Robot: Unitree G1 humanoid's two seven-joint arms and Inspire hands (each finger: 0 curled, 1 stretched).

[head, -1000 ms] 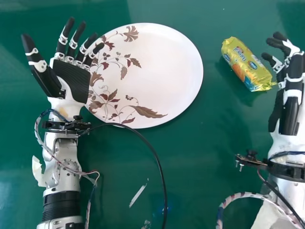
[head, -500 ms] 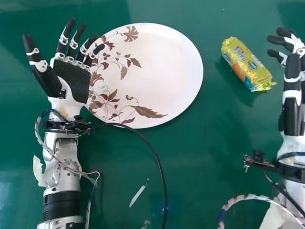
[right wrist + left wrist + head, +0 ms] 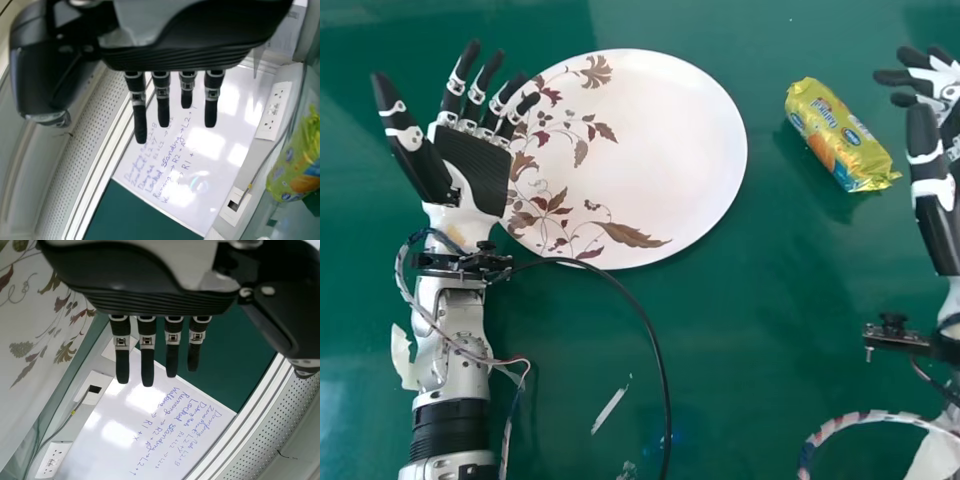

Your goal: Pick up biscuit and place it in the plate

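Observation:
My left hand [image 3: 470, 170] is open in the head view, palm up, its fingers over the left edge of the white plate with brown leaf pattern [image 3: 660, 150]. In the left wrist view the left hand [image 3: 145, 295] has straight fingers, with part of the plate [image 3: 35, 340] beside it. The yellow biscuit packet [image 3: 840, 137] lies on the table right of the plate. My right hand [image 3: 932, 165] is at the head view's right edge, open, apart from the packet. In the right wrist view the right hand [image 3: 175, 52] has extended fingers; the biscuit packet [image 3: 297, 167] shows there too.
A green table [image 3: 750, 350] lies under everything. A black cable [image 3: 655, 350] curves from the left wrist across the table, near a small white strip [image 3: 609, 410]. Beyond stand a whiteboard [image 3: 200, 140] with handwriting and a wall socket [image 3: 274, 111].
My right hand and forearm have shifted to the right, away from the biscuit packet, and the hand has turned somewhat. The left hand has barely moved; packet and plate lie as before.

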